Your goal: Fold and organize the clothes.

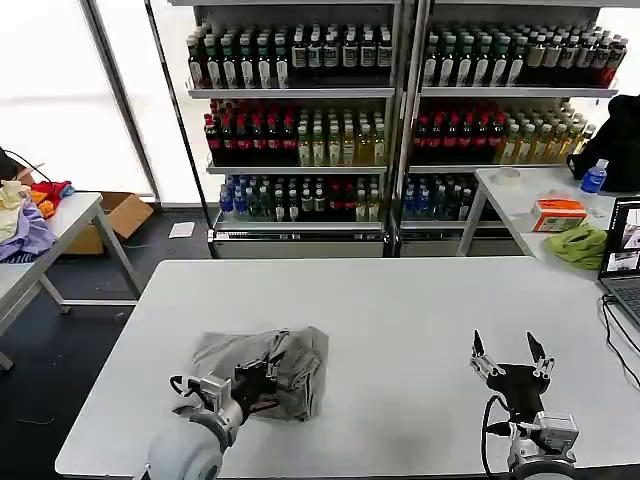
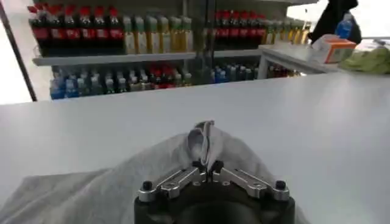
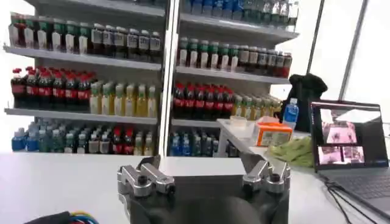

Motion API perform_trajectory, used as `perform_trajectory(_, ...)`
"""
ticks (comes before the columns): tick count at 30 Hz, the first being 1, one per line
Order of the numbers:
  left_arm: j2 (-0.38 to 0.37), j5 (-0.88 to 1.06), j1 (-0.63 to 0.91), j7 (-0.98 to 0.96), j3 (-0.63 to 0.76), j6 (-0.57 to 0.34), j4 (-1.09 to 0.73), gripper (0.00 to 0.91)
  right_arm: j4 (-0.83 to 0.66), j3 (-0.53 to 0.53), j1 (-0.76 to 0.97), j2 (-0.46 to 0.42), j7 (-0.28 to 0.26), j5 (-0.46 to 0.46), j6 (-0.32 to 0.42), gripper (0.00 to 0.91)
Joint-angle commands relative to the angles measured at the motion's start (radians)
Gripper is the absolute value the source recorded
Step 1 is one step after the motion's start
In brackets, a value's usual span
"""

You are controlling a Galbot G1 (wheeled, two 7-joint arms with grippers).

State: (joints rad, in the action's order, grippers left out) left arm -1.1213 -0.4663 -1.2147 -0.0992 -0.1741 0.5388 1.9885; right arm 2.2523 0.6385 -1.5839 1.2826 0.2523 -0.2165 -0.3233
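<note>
White bench (image 1: 400,310) carries a crumpled grey shirt (image 1: 290,365); left hand (image 1: 262,376) pinches its fold, right hand (image 1: 513,352) hovers spread apart, empty.

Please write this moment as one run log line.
left end effector: shut on crumpled light grey cotton shirt | right end effector: open, idle above white table

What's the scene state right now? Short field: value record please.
surface: white table
garment: grey shirt, crumpled in a heap at the table's near-left part, not folded
left gripper: fingers shut on a raised fold of the shirt
right gripper: fingers open, holding nothing, above bare table on the right, apart from the shirt
background: bottle shelves behind the table
side table: laptop, green cloth, at right
</note>
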Motion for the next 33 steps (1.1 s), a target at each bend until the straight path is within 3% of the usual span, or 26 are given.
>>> perform_trajectory(1, -0.028, -0.016, 0.086, -0.01, 0.092, 0.015, -0.037, 0.0, -0.019, 0.003, -0.004, 0.003, -0.001, 0.004, -0.001, 0.907)
perform_trajectory(11, -0.081, -0.01, 0.151, -0.015, 0.129, 0.012, -0.118, 0.0, -0.051, 0.014, 0.006, -0.004, -0.002, -0.004, 0.001, 0.907)
perform_trajectory(12, -0.088, 0.001, 0.157, -0.019, 0.134, 0.011, -0.124, 0.06, -0.057, 0.012, 0.009, -0.003, -0.002, -0.004, 0.001, 0.907)
perform_trajectory(13, -0.094, 0.005, 0.162, -0.026, 0.138, 0.009, -0.128, 0.907, -0.062, 0.01, 0.012, -0.003, -0.003, -0.003, 0.002, 0.907)
perform_trajectory(19, -0.093, -0.054, 0.151, -0.025, 0.167, -0.016, -0.093, 0.907, -0.088, -0.003, 0.044, -0.004, -0.001, -0.003, -0.002, 0.907)
perform_trajectory(23, -0.074, -0.309, 0.124, -0.025, 0.164, -0.016, 0.028, 0.907, -0.102, -0.015, 0.062, 0.0, 0.001, 0.005, -0.005, 0.907)
perform_trajectory(26, -0.054, -0.496, 0.096, -0.038, 0.122, -0.015, 0.131, 0.907, -0.109, -0.026, 0.077, -0.002, 0.002, 0.009, -0.01, 0.907)
perform_trajectory(33, 0.053, -0.553, 0.05, -0.11, -0.067, -0.029, 0.203, 0.907, -0.119, -0.041, 0.115, -0.031, 0.001, -0.007, -0.019, 0.907)
